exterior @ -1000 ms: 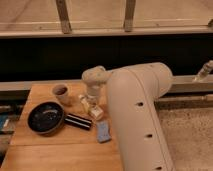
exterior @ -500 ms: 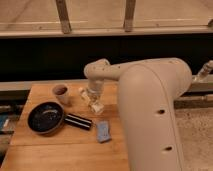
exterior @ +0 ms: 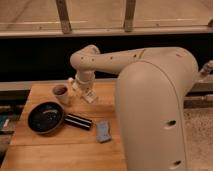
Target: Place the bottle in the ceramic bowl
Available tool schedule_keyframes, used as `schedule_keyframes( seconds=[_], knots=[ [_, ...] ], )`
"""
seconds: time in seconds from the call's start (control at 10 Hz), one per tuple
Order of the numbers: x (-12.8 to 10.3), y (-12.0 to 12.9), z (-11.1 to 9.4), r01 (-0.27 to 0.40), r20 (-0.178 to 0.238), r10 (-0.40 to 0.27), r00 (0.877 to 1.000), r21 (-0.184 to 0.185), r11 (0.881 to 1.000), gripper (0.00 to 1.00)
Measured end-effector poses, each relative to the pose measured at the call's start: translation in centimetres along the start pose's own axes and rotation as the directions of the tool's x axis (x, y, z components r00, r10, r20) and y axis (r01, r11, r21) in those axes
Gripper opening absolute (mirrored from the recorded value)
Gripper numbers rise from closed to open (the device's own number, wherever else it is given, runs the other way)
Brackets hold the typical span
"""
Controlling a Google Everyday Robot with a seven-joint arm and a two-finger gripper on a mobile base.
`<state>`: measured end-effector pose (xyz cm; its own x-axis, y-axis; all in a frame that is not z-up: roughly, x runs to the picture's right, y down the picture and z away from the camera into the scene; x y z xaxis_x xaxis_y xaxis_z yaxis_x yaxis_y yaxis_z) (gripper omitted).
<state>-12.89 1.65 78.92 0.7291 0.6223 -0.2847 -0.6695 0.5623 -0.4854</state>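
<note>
My gripper [exterior: 85, 91] hangs from the cream arm over the back middle of the wooden table [exterior: 60, 152]. It is shut on the small whitish bottle [exterior: 90, 96], which sticks out tilted down to the right, well above the tabletop. The dark blue-black ceramic bowl [exterior: 46, 118] sits on the table to the front left of the gripper, apart from it and with nothing in it. Much of the bottle is hidden by the fingers.
A small beige cup [exterior: 61, 92] stands just left of the gripper, behind the bowl. A black cylinder [exterior: 79, 121] lies right of the bowl. A blue-grey sponge [exterior: 103, 131] lies further right. My arm's large body [exterior: 160, 115] covers the table's right side.
The gripper has risen with the bottle. The arm's body has swung right. Bowl, cup, cylinder and sponge have not moved.
</note>
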Motion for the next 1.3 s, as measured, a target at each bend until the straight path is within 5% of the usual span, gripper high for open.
schedule_keyframes(
  seconds=[0.3, 0.6, 1.0, 1.3],
  knots=[
    [-2.8, 5.3, -1.5, 0.161, 0.017, -0.161, 0.987, 0.012, 0.987, 0.00],
    [-3.9, 8.2, -1.9, 0.253, 0.036, -0.253, 0.967, -0.008, 0.967, 0.00],
    [-6.0, 14.5, 1.3, 0.368, 0.061, -0.363, 0.930, -0.153, 0.917, 0.00],
    [-6.6, 17.3, 5.4, 0.410, 0.061, -0.411, 0.910, -0.293, 0.864, 0.00]
  ],
)
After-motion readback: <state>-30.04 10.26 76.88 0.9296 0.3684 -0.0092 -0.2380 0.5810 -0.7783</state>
